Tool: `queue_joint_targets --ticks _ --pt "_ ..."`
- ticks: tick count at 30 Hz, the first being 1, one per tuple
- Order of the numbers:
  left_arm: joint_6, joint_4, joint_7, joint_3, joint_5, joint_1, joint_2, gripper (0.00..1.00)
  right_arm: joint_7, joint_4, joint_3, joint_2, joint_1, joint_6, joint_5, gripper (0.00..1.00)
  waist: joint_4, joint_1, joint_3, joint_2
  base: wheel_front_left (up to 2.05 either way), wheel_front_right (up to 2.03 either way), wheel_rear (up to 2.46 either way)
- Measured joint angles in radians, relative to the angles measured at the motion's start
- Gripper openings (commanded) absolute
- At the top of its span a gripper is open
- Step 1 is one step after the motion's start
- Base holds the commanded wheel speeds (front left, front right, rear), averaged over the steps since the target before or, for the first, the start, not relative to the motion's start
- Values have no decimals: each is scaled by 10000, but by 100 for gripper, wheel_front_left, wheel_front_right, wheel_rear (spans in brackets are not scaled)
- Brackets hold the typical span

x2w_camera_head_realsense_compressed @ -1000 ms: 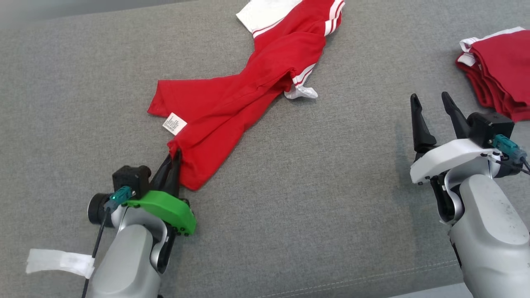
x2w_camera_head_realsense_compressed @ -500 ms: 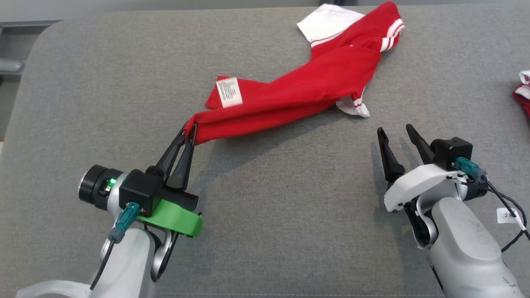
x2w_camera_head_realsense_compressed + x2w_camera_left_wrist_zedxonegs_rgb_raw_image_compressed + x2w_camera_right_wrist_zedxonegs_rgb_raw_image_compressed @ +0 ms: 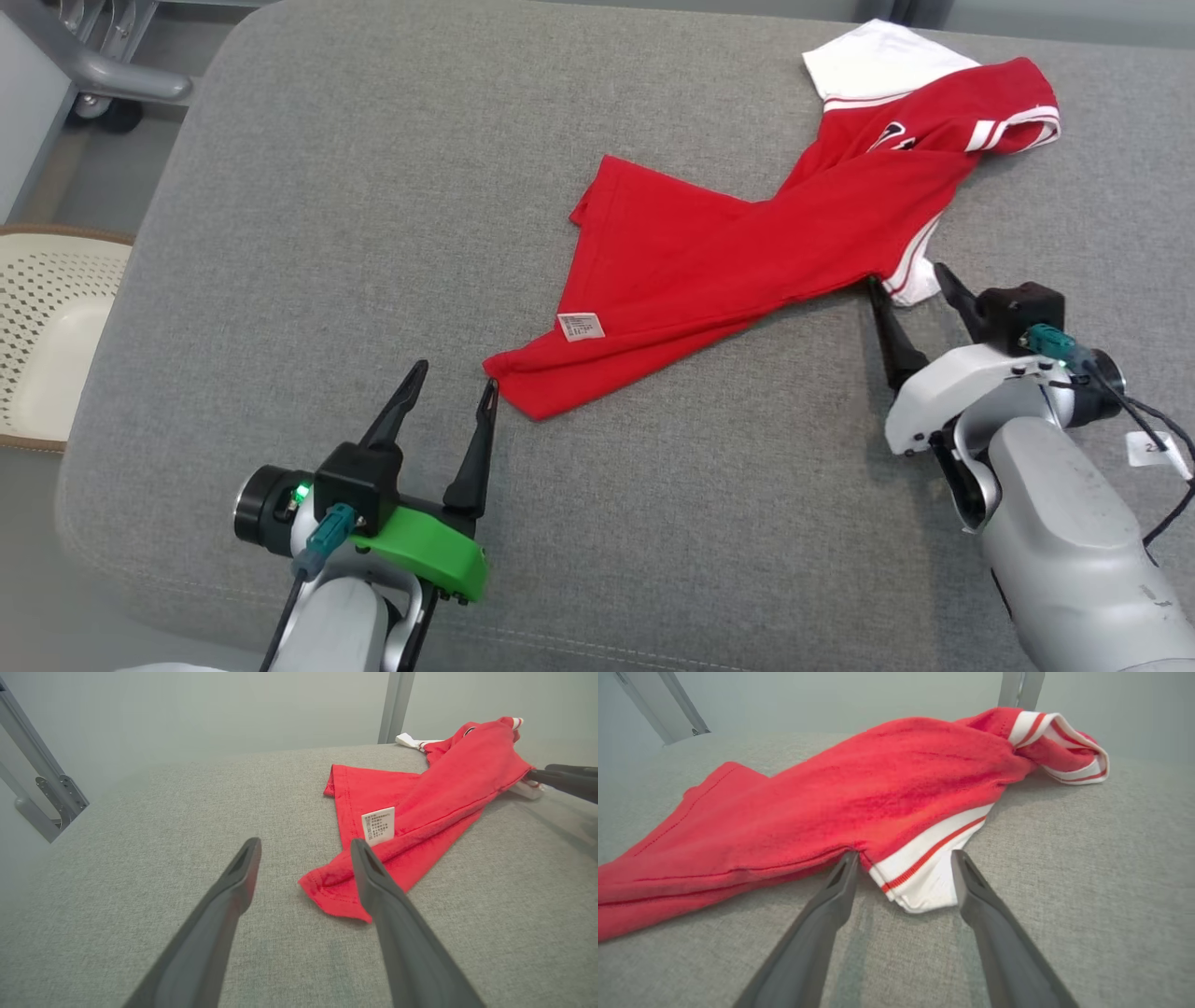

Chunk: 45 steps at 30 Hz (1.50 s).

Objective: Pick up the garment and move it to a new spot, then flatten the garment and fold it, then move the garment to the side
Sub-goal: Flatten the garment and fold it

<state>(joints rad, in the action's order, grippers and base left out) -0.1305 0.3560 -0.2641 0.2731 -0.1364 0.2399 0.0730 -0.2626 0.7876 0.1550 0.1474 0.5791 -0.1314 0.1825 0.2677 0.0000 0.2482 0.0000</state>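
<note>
Jaws apart on both: the left gripper (image 3: 455, 375) should seat on the hem corner (image 3: 327, 891) of the red T-shirt (image 3: 747, 252), the right gripper (image 3: 906, 278) on its white sleeve cuff (image 3: 924, 877), before spreading.

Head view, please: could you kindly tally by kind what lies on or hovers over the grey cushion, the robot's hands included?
Garments: 1, the red garment
Care labels: 1, the white label
Hands: 2, the left hand and the right hand
Total: 4
</note>
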Motion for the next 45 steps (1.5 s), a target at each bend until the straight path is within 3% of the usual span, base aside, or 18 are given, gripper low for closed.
queue_joint_targets --ticks 6,13,16,17,18,19,24,34,35,36,37,45 --pt "0 -299 0 282 -12 -167 -196 100 0 109 -1569 -12 -209 0 309 100 158 0 190 0 0 0 0" --pt "0 -460 0 408 -144 -176 -215 100 0 -140 -1749 -157 -198 2 -81 100 206 0 358 0 0 0 0" --pt "0 -447 0 399 -305 -176 -217 100 -17 591 -1580 -163 -99 0 -407 100 234 0 391 0 0 0 0" --pt "0 -453 0 403 -336 -175 -219 100 -35 828 -1576 -155 10 0 -491 84 239 0 394 0 0 0 0" --pt "0 -489 0 395 -420 -176 -222 100 -35 999 -1580 -151 126 0 -566 39 244 0 396 0 0 0 0" --pt "0 -539 0 376 -462 -174 -221 100 -35 1097 -1605 -148 228 0 -612 0 246 0 399 0 0 0 0" --pt "0 -723 0 347 -577 -177 -222 100 -12 876 -1714 4 430 0 -826 0 112 0 340 0 0 0 0" --pt "0 -805 0 242 -667 -429 -232 100 0 -1927 -2025 1312 432 0 -2038 0 -692 0 -208 0 0 0 0" --pt "0 -740 2 221 -690 -498 -234 100 0 -2259 -2136 1392 232 0 -2268 20 -897 0 -347 0 0 0 0" --pt "0 -692 2 201 -721 -544 -232 100 0 -2395 -2213 1386 31 0 -2428 90 -997 0 -418 0 0 0 0" --pt "0 -654 2 205 -742 -590 -234 100 12 -2523 -2328 1358 -230 0 -2529 100 -1088 0 -490 0 0 0 0" --pt "0 -512 0 322 -913 -797 -234 100 589 -3935 -3599 548 -3215 0 -2454 100 -1590 0 -935 0 0 0 0"
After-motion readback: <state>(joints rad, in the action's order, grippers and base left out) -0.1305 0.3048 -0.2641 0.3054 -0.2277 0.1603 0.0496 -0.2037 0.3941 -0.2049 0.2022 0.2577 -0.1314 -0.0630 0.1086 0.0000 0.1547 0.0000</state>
